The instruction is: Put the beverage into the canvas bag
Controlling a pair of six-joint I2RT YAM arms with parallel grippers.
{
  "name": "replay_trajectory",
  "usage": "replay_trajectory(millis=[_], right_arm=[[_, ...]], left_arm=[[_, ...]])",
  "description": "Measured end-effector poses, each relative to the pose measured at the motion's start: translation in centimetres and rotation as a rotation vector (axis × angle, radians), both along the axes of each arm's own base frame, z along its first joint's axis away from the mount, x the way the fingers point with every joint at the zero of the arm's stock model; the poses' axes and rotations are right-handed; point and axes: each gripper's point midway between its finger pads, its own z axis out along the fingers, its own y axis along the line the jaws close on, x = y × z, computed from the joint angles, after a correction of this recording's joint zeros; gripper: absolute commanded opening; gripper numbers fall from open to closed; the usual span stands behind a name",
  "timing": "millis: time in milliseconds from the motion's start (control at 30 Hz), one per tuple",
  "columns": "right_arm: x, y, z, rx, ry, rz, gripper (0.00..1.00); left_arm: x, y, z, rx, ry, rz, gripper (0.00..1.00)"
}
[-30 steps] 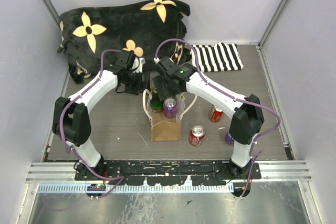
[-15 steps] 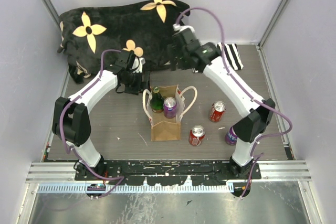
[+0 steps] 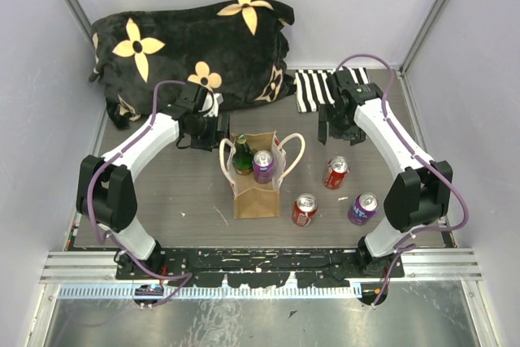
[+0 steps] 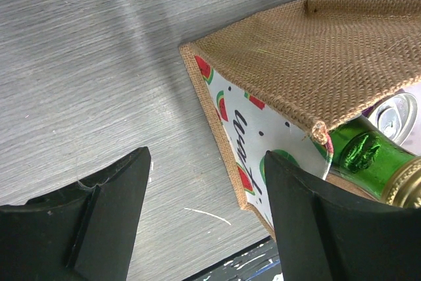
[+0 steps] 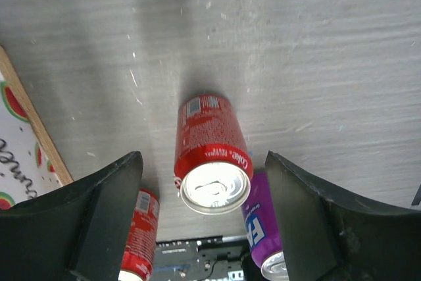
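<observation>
The grey wood-grain counter [image 3: 162,193] carries the canvas bag [image 3: 256,193], upright near the middle; a red can [image 3: 304,210] stands just beside its near right corner; a second red can [image 3: 335,173] and a purple can [image 3: 362,208] stand further right, apart. Along the far edge lie a black flowered cushion [image 3: 187,46] and a striped cloth [image 3: 311,89].

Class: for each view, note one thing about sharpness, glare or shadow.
Top external: evenly lit, sharp, glare on the metal plate below the bases. Left wrist: canvas bag weave crisp, near jaws softer, green bottle glossy. Right wrist: middle red can casts a soft shadow on the table; its lid glares.
</observation>
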Motion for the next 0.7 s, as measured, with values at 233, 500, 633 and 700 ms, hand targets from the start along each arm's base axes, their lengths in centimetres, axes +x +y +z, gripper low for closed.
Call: replay_trajectory(millis=[233, 500, 633, 700], right_arm=[[-3.2, -0.7, -2.8, 0.022, 0.102, -0.002, 0.82], [-4.9, -0.6, -5.2, 0.04, 0.172, 0.003, 0.82], [-5.5, -0.6, -6.0, 0.042, 0.197, 0.004, 0.82], [-5.8, -0.6, -6.2, 0.04, 0.205, 0.004, 0.82]], left_arm=[[0.0, 0.0, 0.0, 0.0, 0.001, 0.0, 0.77], [-0.4, 0.2, -0.2, 0.003, 0.004, -0.003, 0.77], [-0.6, 0.2, -0.2, 0.004, 0.006, -0.006, 0.77], [-0.7, 0.3, -0.3, 0.004, 0.007, -0.008, 0.77]])
